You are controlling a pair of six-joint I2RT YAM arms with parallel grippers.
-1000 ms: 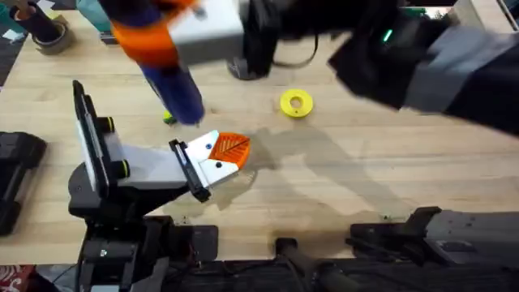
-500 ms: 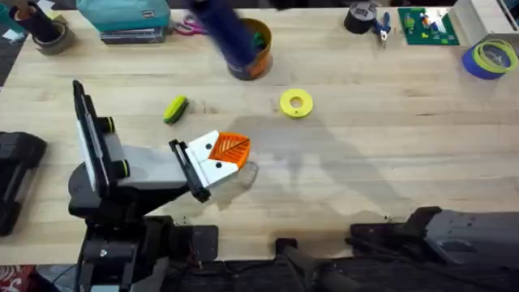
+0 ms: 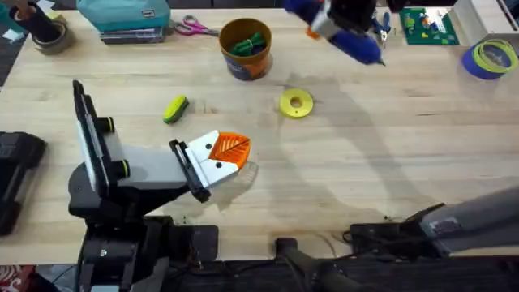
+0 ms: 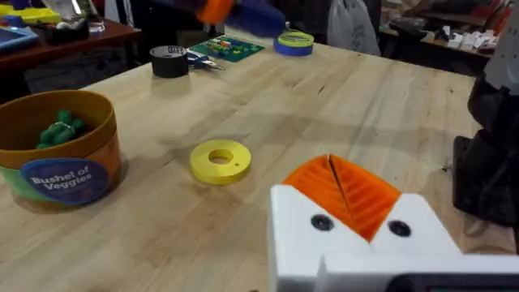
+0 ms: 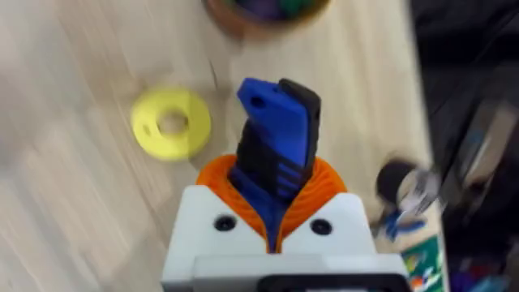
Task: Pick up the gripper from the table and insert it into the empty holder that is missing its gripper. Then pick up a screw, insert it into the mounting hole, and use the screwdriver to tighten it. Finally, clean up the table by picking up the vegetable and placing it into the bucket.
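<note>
Pale wood-grain table (image 3: 389, 154); orange-brown bucket (image 3: 246, 49) with a blue label and green pieces inside, yellow ring (image 3: 296, 103), yellow-green vegetable (image 3: 175, 109). Blue screwdriver (image 5: 276, 154) with a black strip, between orange ribbed pads (image 5: 324, 182) on a white bracket with two dark screw heads. Left gripper (image 3: 229, 151) is also white with orange ribbed pads; blue tape roll (image 3: 491, 58) has a yellow-green one on top, and there is a teal box (image 3: 123, 15).
</note>
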